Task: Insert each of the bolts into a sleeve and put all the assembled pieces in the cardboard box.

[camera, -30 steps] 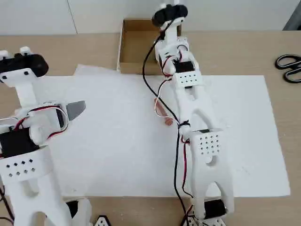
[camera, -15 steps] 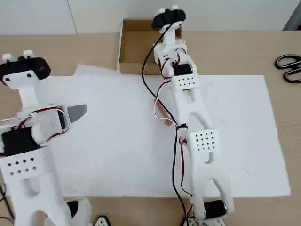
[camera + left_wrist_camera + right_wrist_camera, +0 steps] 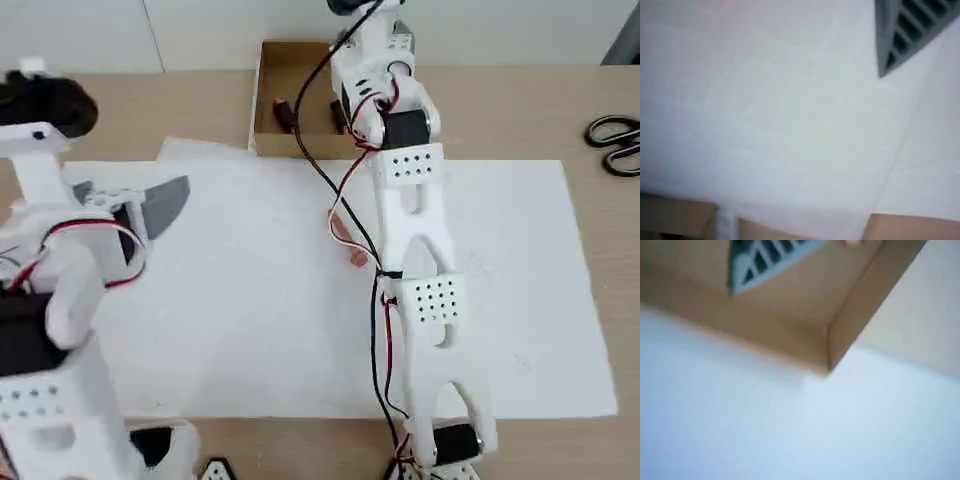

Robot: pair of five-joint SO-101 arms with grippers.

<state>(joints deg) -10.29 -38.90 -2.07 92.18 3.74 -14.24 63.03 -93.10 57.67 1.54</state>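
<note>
The cardboard box (image 3: pixel 258 100) stands at the table's back edge. My right arm stretches across the white sheet (image 3: pixel 250 320) and its wrist (image 3: pixel 385 95) hangs over the box's right half. In the right wrist view my right gripper (image 3: pixel 765 260) is above the box floor, close to a box corner (image 3: pixel 829 365). A small dark shape (image 3: pixel 285 112) lies inside the box; I cannot tell what it is. A small pinkish piece (image 3: pixel 357 257) rests on the sheet beside the right arm. My left gripper (image 3: pixel 162 200) hovers over the sheet's left part and appears as grey ribbed plastic (image 3: pixel 910 30) over bare paper.
Black scissors (image 3: pixel 615 140) lie on the wooden table at the far right. The sheet's crumpled corner (image 3: pixel 200 152) touches the box's near-left side. The left arm's body (image 3: pixel 50 330) covers the front left of the sheet.
The right arm's wrist turned and shifted right over the box, and a dark shape now shows inside it. The left arm rose and its gripper moved toward the back.
</note>
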